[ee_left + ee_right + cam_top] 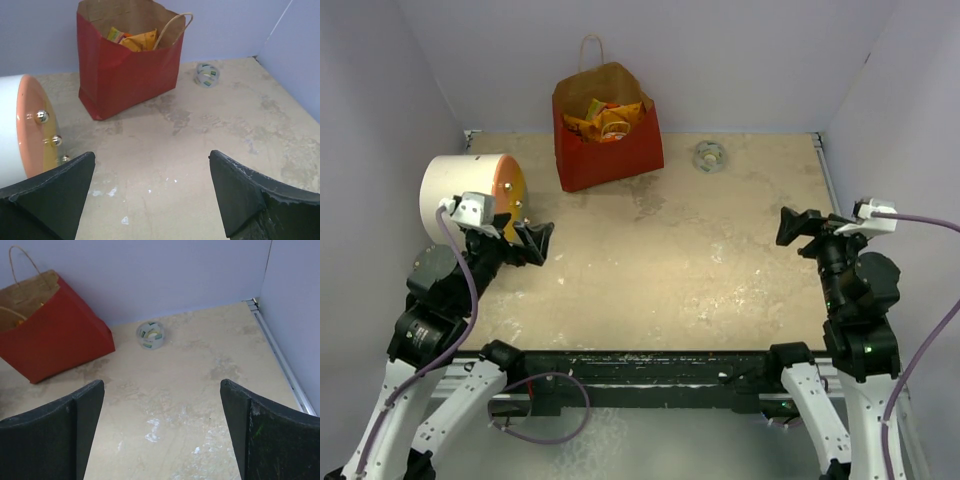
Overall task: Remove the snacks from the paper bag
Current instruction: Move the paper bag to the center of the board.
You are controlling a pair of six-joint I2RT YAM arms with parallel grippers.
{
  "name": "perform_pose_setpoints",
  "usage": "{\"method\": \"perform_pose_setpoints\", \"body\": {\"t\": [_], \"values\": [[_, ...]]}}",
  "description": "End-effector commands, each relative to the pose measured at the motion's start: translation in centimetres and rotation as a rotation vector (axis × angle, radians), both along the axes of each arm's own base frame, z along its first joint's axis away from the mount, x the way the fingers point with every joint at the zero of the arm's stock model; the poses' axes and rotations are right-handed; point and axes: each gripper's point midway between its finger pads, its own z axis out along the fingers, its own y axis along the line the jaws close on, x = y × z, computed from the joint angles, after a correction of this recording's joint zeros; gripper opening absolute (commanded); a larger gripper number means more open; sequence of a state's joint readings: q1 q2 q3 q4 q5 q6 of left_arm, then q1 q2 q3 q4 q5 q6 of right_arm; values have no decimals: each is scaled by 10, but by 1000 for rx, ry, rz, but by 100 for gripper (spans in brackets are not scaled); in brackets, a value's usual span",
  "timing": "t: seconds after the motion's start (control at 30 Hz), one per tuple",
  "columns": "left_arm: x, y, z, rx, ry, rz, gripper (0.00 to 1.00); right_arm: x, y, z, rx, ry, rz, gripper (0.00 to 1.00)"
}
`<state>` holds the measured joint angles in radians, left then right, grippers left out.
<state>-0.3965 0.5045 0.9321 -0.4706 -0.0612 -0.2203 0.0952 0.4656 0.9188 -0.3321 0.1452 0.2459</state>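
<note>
The red paper bag [610,150] stands upright at the back of the table, its mouth open and brown inside. Orange and yellow snack packets [605,118] lie inside it. The bag also shows in the left wrist view [130,70] with packets [137,40] at its mouth, and in the right wrist view [55,335]. My left gripper [535,243] is open and empty at the left, well short of the bag. My right gripper [798,228] is open and empty at the right side.
A white cylinder with an orange end [470,192] lies on its side next to my left gripper; it also shows in the left wrist view [20,130]. A roll of clear tape [708,156] lies right of the bag. Walls close the back and sides.
</note>
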Motion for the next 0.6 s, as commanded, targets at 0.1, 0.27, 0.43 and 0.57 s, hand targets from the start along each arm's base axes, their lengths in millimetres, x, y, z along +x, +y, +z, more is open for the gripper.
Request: {"method": "perform_pose_setpoints", "body": {"t": [0.1, 0.27, 0.43, 0.57], "values": [[-1, -11, 30, -75, 41, -23, 99, -3, -7, 30, 83, -15, -61, 100], [7, -18, 34, -70, 80, -33, 99, 1, 5, 34, 79, -2, 2, 100], [26, -34, 37, -42, 145, -62, 99, 7, 14, 31, 102, 18, 45, 100], [48, -53, 45, -35, 170, -106, 99, 9, 17, 27, 124, 39, 50, 100]]}}
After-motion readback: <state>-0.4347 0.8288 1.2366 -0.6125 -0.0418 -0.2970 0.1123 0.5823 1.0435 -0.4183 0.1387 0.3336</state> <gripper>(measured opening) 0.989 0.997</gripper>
